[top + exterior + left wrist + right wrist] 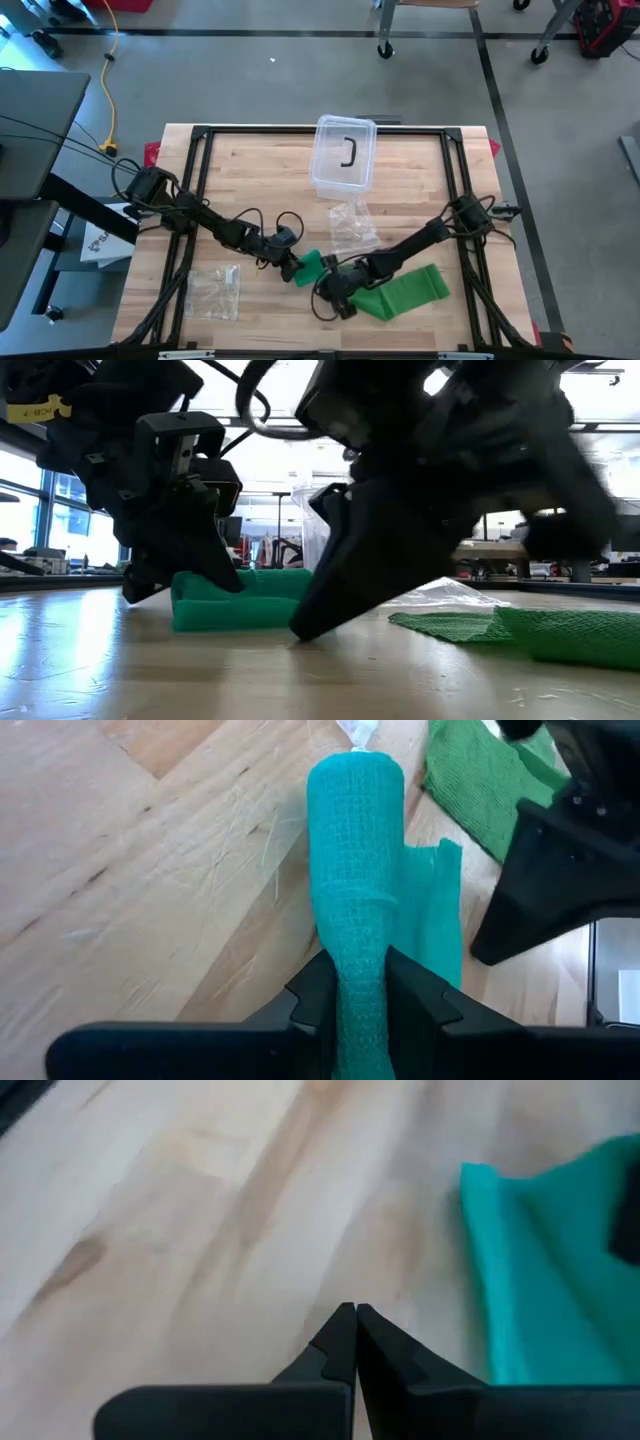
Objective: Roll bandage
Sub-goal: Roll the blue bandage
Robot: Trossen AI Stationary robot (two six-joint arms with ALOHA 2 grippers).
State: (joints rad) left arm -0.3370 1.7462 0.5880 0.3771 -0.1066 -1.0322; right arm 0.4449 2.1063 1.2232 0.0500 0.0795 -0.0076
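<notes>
The green bandage is partly rolled. Its rolled part (355, 870) lies near the table's front middle, and a separate, greener bandage lies spread flat on the wood toward the right. My left gripper (360, 985) is shut on the roll's left end. My right gripper (352, 1312) is shut with nothing between its fingers. It slants down with its tip low over bare wood just in front of the roll (310, 263), beside its loose edge (540, 1280). Whether the tip touches the table, I cannot tell. My left gripper pinches the roll's near end (360, 1010) between its two fingers (312, 1000), and the end is squeezed narrower there than the rest of the roll. The fingers come slanting down from the table's left and lie along the roll. The roll sticks out past them and lies on the table (240, 610).
A clear plastic box (344, 155) with a black piece inside stands at the far middle. One crumpled clear bag (352, 225) lies just behind the bandage, and another (215, 290) lies at the front left. Black frame rails (200, 150) border the table.
</notes>
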